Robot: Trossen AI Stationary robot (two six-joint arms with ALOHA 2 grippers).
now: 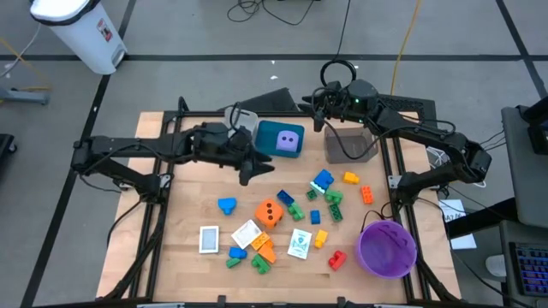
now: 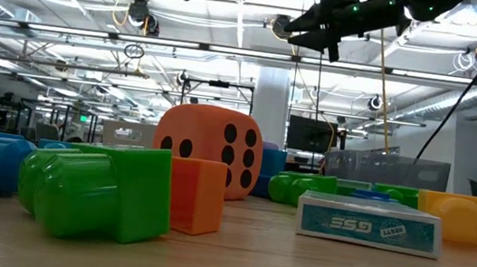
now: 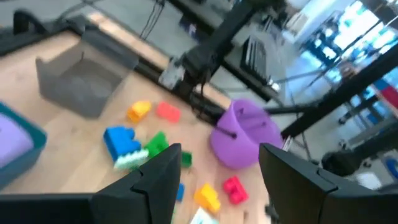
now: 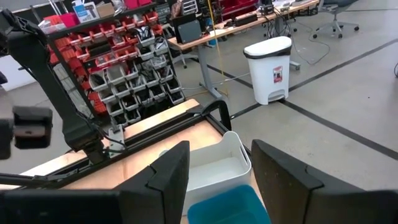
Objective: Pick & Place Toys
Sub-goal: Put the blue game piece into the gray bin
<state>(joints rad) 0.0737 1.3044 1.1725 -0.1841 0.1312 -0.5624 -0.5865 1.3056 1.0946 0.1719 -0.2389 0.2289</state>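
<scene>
The toys lie loose on the wooden table: several small bricks, such as a blue one and a red one, an orange die and white cards. A purple die sits in the teal tray. My left gripper hangs open above the table, left of the bricks; nothing is between its fingers. My right gripper is held open and empty in the air over the far edge.
A round purple bowl stands at the near right. A grey tray stands at the far right beside the teal tray. The black frame rails run along both table sides. Bare wood shows at the table's near left.
</scene>
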